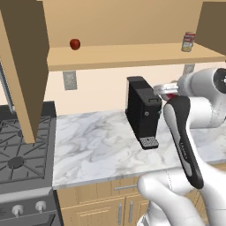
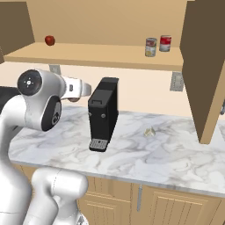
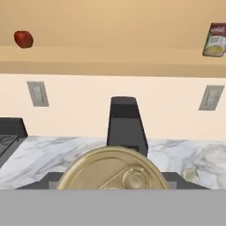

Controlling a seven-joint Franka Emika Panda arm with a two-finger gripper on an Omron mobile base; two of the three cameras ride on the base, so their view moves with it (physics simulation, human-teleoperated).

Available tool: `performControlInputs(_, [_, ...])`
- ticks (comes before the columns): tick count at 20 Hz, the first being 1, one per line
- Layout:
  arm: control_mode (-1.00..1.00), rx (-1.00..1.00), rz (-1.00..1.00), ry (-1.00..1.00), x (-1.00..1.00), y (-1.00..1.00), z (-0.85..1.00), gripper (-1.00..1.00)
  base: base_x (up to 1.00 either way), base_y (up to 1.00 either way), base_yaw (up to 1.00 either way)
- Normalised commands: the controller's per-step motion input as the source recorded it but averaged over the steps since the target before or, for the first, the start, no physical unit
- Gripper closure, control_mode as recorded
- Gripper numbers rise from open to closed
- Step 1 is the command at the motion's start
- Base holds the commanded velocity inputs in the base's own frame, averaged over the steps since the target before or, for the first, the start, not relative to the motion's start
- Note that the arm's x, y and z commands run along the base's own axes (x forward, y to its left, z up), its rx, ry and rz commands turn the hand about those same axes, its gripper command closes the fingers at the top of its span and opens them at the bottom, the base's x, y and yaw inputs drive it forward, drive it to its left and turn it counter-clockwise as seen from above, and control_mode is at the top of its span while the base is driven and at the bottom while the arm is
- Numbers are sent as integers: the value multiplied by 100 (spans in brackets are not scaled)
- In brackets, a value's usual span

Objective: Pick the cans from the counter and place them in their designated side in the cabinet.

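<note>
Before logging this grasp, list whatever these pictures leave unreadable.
Held can: label hidden in hand view, since the lid faces the camera; in left base view, the arm covers part of it.
Small pale object on the counter: right base view, too small to identify.

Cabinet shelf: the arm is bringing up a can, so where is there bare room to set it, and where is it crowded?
The shelf board is bare along its middle, from the red fruit at one end to the two cans already standing at the other. That cans' end, by the brown door, is the tight spot. The gripper holds a gold-topped can.
</note>
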Motion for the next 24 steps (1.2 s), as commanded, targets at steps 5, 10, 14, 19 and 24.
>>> performControlInputs(5, [-100, -7, -4, 0, 0, -36, 25, 100, 0, 0, 0])
performControlInputs(10, [-100, -6, -2, 0, 3, -31, 26, 100, 0, 0, 0])
performControlInputs(14, [-100, -5, -2, 0, 13, -22, 23, 100, 0, 0, 0])
performControlInputs(19, [-100, -5, -1, -1, 20, -18, 21, 100, 0, 0, 0])
performControlInputs(24, [-100, -6, -1, -4, 17, -18, 13, 100, 0, 0, 0])
